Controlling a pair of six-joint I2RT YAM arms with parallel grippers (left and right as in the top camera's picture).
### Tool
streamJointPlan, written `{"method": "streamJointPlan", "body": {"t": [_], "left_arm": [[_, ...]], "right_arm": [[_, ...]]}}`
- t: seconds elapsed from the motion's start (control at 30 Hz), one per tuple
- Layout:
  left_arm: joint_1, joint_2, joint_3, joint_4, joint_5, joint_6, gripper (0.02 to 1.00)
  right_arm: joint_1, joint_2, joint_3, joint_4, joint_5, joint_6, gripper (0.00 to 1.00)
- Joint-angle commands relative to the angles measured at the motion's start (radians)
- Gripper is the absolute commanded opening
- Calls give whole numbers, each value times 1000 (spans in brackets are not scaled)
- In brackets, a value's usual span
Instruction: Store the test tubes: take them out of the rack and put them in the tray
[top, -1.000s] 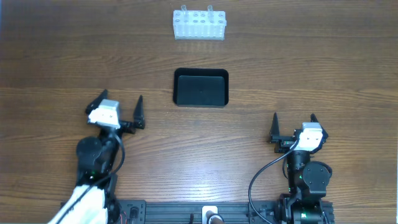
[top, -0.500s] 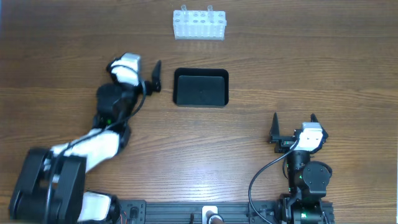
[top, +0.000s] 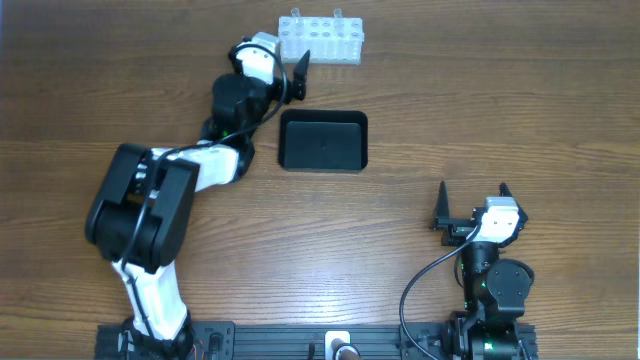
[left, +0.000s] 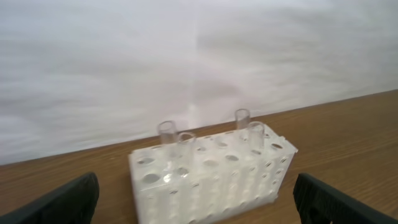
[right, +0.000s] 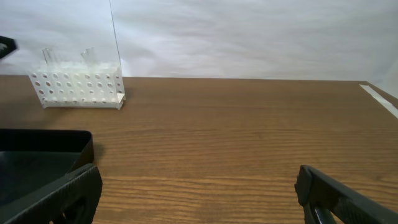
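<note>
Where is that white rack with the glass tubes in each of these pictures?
Top view: rack at the top edge, centre.
Left wrist view: rack close up, straight ahead.
Right wrist view: rack far off, beyond the tray.
Shared landmark: black tray, in top and right wrist views.

Soft, even light from above keeps the table (top: 520, 110) bright, its few shadows pale and soft-edged. The rack (top: 320, 42) leaves only a faint smudge on its near side. The black tray (top: 284, 140) carries a dull sheen on its floor. In the left wrist view the white wall (left: 199, 56) is bright and flat, the wood's far strip mildly glossy
</note>
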Motion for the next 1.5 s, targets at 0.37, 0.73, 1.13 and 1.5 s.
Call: {"method": "streamJointPlan", "body": {"t": [0.37,0.73,1.13,1.5], "left_arm": [[-33,256,317,29,13,-15,1000],[-33,287,336,29,-44,-7,930],[-34,303,336,7,-109,-7,746],[-34,311,336,6,-138,-7,759]], "right_arm": [[-6,2,-5,-3,9,3,991],[-6,2,-5,-3,9,3,993],[-6,2,-5,-3,9,3,991],[-6,2,-5,-3,9,3,993]]}}
